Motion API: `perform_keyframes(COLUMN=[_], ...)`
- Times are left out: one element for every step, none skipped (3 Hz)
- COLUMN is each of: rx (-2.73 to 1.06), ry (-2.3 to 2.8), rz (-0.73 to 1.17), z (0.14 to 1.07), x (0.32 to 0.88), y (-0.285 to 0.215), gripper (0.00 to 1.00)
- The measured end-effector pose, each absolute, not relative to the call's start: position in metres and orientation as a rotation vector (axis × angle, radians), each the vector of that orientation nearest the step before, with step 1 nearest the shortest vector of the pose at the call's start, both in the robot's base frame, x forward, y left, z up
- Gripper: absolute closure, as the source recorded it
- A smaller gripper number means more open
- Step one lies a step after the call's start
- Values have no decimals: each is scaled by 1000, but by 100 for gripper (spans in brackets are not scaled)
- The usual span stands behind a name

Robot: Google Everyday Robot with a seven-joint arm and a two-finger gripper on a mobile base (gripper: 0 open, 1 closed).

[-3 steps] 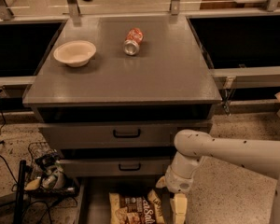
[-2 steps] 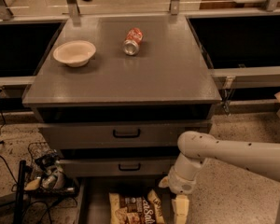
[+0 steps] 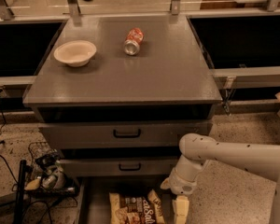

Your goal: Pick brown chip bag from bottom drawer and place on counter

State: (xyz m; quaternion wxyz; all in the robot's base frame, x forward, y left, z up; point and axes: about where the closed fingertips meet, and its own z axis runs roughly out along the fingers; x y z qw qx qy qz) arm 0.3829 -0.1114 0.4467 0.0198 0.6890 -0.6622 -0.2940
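1. Bag (image 3: 136, 209): tan and brown, lying flat near the middle of the open bottom drawer (image 3: 94, 204). Its lower end was cut off by the frame edge.
2. Claw (image 3: 180, 210): pointed downward over the drawer, just beside the bag's right edge. It was wide open; whether it touched the bag could not be told.
3. Arm (image 3: 233, 155): entered from the right, with the wrist bent down in front of the middle drawer (image 3: 125, 166).
4. Table (image 3: 168, 73): carried a bowl (image 3: 74, 53) at rear left and a can (image 3: 133, 41) on its side at rear centre, well apart from each other.
5. Step in hand, as judged: closing in on the bag, which had not yet been lifted.
6. Handling note, as judged: the claw sat off to the bag's side, so it should move left over the bag's middle before descending. Pinching a raised fold would hold better than pressing the flat film, which looked slippery.
7. Lift note, as judged: raise the bag straight up and draw it outward clear of the upper drawer fronts. Set it on the table's front part, away from the bowl and can.
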Motion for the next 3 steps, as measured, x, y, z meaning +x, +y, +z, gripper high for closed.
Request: perform_keyframes(rx=[2072,1982,1818], ry=[-2127,-2238,-2367], rz=[-819,-614,-447], z=[443,439,438], x=[384,387,388], y=[-113,-119,-126], gripper=[0,0,0])
